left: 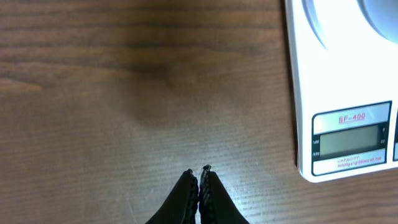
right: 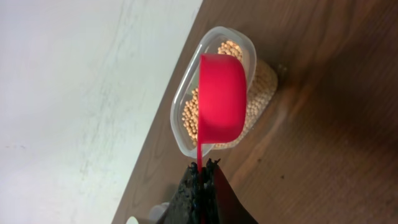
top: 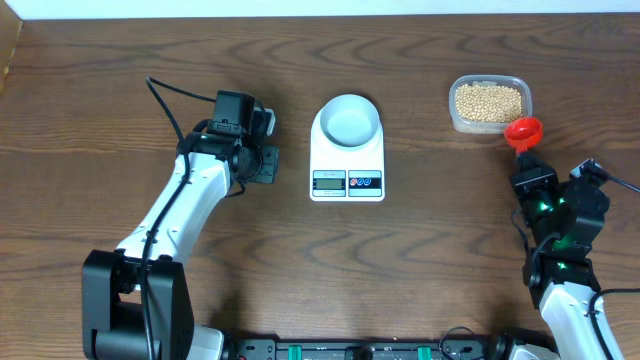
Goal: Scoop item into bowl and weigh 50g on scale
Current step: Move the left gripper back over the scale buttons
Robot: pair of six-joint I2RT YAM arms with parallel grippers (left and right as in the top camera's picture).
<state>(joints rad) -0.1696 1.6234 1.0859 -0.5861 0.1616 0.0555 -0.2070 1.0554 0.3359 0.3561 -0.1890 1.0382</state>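
As one scoop (top: pixel 523 130) hovers, seemingly near beans (top: pixel 488 100)

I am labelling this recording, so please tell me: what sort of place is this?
Probably a robot lab workbench: two robot arms stand at a wooden table with a scale and a tub of beans; the right gripper holds a red scoop.

Site read as a robotics lab bench, not a home kitchen. A dark wood-grain desk (top: pixel 100 60) ran up to a plain white wall (right: pixel 74 93). My left arm (top: pixel 190 200) and right arm (top: pixel 565 240) stood mounted at the desk's near edge, by a black rail (top: pixel 350 352) with green fittings. Green lights (top: pixel 543 207) glowed on the right arm. Kitchen goods on the desk: a white digital scale (top: pixel 347 159) marked SF-400 and a clear plastic tub (top: pixel 453 118) of beans (top: pixel 488 101).
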